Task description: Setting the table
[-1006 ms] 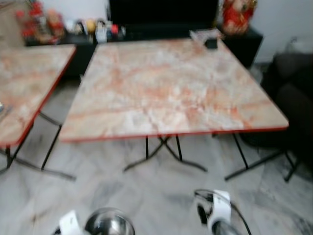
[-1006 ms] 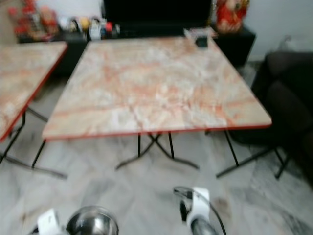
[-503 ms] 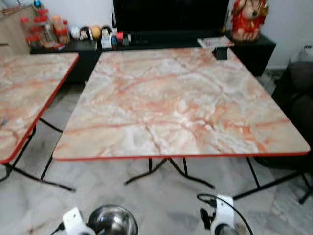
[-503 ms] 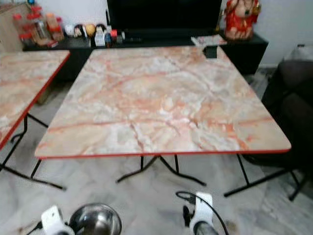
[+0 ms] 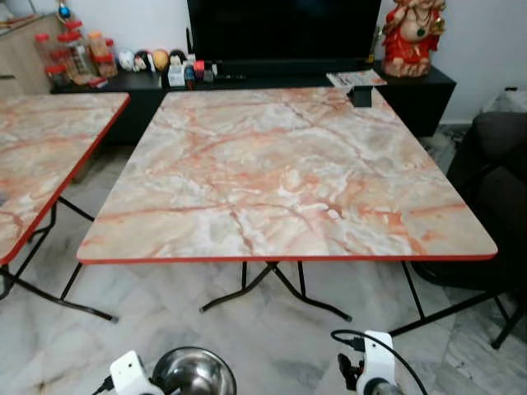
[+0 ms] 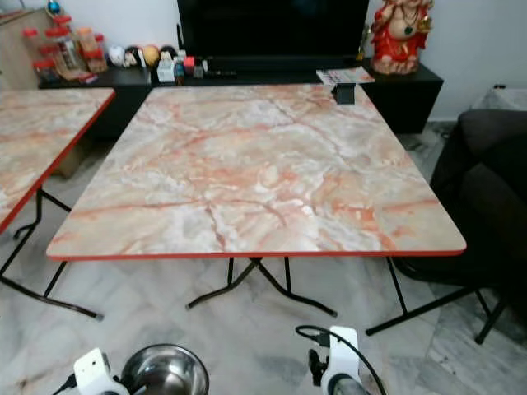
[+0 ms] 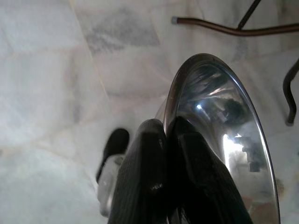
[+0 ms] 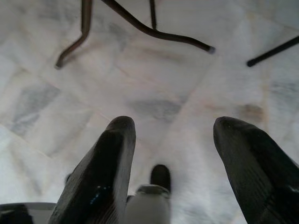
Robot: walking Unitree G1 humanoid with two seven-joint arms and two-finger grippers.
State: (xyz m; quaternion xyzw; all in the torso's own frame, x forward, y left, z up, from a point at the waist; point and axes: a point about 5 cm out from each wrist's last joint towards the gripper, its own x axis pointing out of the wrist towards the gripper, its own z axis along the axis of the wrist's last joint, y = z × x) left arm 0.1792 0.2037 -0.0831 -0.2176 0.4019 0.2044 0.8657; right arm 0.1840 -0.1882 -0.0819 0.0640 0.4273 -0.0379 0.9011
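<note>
A shiny steel bowl (image 5: 194,372) sits low in front of me, held by its rim. In the left wrist view my left gripper (image 7: 166,128) is shut on the bowl (image 7: 229,140), one black finger on each side of its edge. My right gripper (image 8: 170,128) is open above the marble floor, nothing between its fingers; its white wrist (image 5: 375,370) hangs at the lower right. Ahead stands a square folding table (image 5: 288,173) with a pink marbled top and red edge, bare except for a small black object (image 5: 360,95) at its far right corner.
A second marbled table (image 5: 41,156) stands to the left. Behind are a black TV console (image 5: 272,78) with bottles, ornaments and a red figurine (image 5: 410,33). A dark sofa (image 5: 498,189) is on the right. Black table legs (image 5: 276,288) cross the tiled floor.
The camera has steadied and drawn nearer the table, so the picture is sharper. The bowl stays in my left gripper and both arms keep their low position.
</note>
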